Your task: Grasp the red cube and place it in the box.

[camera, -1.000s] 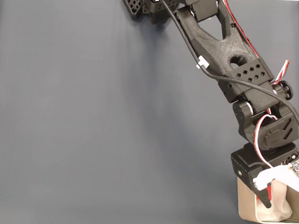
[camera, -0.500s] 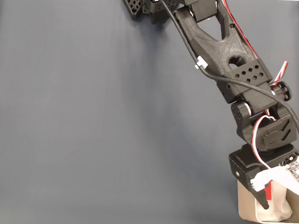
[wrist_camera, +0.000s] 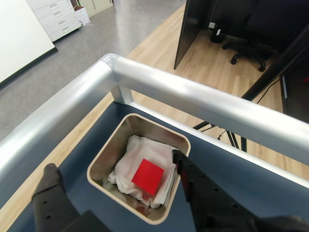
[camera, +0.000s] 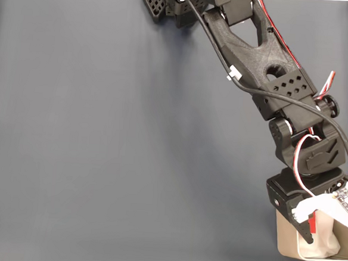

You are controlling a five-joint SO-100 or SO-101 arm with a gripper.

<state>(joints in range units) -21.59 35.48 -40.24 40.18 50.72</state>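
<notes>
wrist view: unmarked red cube [wrist_camera: 147,176] lies in box [wrist_camera: 110,148].

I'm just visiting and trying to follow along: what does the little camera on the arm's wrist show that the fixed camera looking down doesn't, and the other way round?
The wrist view looks straight into the box: the red cube lies flat on crumpled white paper, with the open tool above. It also shows a metal rail and the room's wooden floor. The fixed view shows most of the black arm stretching across the dark blue table, with its red and white wires. Both show the beige box at the table's corner, its paper lining and the tool over it.
</notes>
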